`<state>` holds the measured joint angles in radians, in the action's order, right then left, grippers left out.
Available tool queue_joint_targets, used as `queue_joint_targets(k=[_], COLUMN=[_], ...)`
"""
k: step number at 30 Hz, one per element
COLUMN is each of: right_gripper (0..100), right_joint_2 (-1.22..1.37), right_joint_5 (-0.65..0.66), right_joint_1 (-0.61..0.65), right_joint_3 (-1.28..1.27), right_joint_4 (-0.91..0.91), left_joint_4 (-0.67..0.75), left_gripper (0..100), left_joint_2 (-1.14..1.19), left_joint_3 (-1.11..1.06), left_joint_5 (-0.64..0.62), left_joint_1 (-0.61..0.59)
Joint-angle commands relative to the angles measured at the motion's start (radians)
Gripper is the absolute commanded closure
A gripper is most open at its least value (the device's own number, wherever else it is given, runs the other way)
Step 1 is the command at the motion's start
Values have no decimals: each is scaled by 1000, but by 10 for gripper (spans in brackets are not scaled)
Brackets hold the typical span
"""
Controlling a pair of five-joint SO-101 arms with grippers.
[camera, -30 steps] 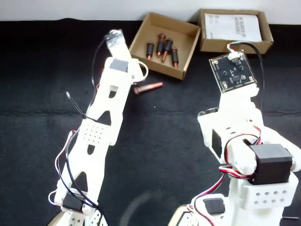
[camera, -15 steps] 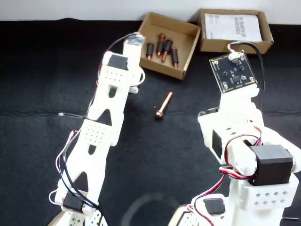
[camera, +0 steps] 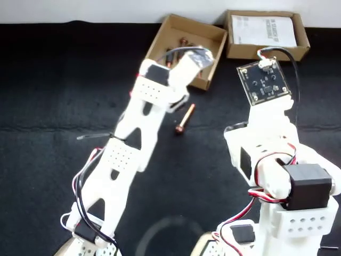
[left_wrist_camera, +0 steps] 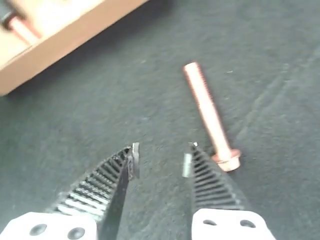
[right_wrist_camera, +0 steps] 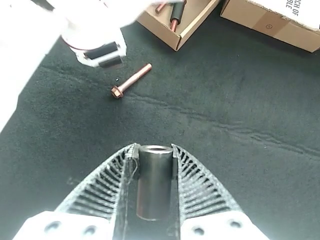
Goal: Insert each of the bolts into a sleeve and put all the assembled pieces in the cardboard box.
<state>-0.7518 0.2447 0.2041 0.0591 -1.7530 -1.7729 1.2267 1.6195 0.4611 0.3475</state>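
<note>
The left jaws stood spread over the black worktop (camera: 53,80), with a loose copper bolt (left_wrist_camera: 207,112) lying just beside one of them. The right jaws pinched a dark sleeve (right_wrist_camera: 154,182), well apart from the cardboard box (camera: 198,28).

**the count, kind by kind**

one loose bolt (camera: 184,118). one bare sleeve (right_wrist_camera: 154,182). two cardboard boxes: the open box (camera: 198,25) and the paper-filled box (camera: 266,52). two arms: left arm (camera: 133,149), right arm (camera: 272,154). assembled pieces (right_wrist_camera: 175,21) in the open box are partly hidden, so their number is unclear.
</note>
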Motion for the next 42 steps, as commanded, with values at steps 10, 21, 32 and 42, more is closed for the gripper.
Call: queue_joint_targets(k=[10, 21, 32, 42], right_gripper=[990, 990, 990, 991], right_joint_2=[-22, -71, -76, -76], right_joint_5=[5, 8, 6, 6], right_joint_1=[-12, -12, -90, -104], right_joint_3=[-76, -85, -85, -87], right_joint_4=[-12, -10, -10, -10], left_joint_4=[35, 187, 255, 247], left_gripper=[805, 808, 991, 992], left_joint_2=[12, 193, 189, 64], left_joint_3=[33, 39, 38, 44], left_joint_5=[37, 35, 37, 37], left_joint_1=[120, 67, 99, 82])
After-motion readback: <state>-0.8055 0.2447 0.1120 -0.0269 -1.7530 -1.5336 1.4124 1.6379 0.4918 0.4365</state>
